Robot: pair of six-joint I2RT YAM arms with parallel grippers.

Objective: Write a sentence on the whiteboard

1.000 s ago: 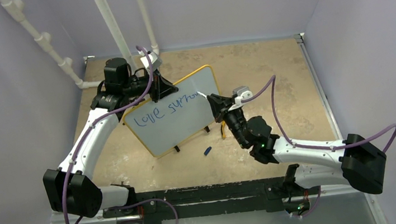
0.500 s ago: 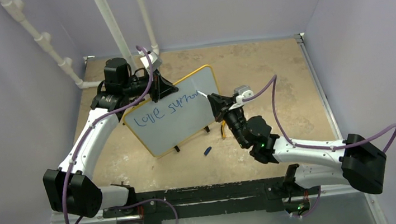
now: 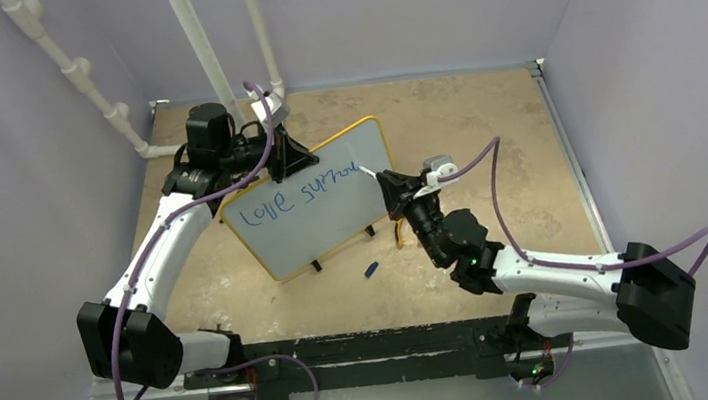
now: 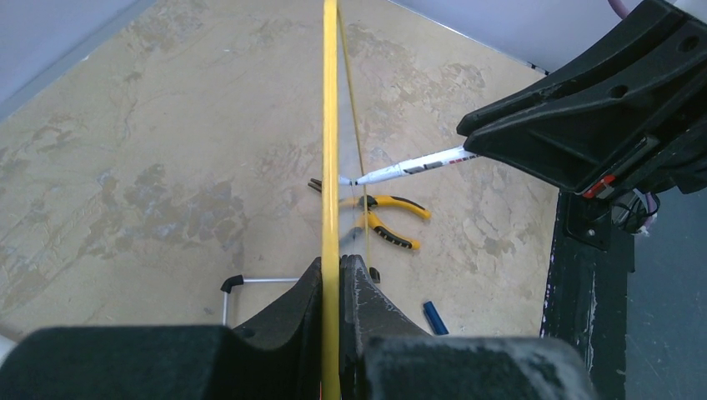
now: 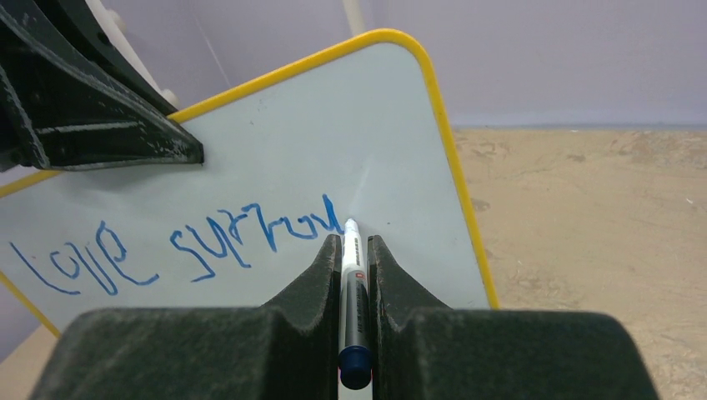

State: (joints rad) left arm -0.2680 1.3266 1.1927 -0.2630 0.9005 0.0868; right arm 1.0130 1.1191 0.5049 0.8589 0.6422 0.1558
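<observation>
The whiteboard (image 3: 318,229) stands in the middle of the table (image 3: 481,115), top edge pinched by the left gripper (image 3: 287,162). The right gripper (image 5: 352,243), just right of the board, is closed narrow on 1 marker (image 5: 353,292). Its tip touches the board at the right end of the sentence (image 5: 192,246). Counted: 1 board, 2 blue words, 1 line. Near the board's right foot: 1 pliers (image 3: 398,230), 1 blue cap (image 3: 371,269).

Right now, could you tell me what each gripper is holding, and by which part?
The left gripper clamps the whiteboard by its yellow-framed top edge; the right gripper holds the marker by its barrel, tip against the board.
</observation>
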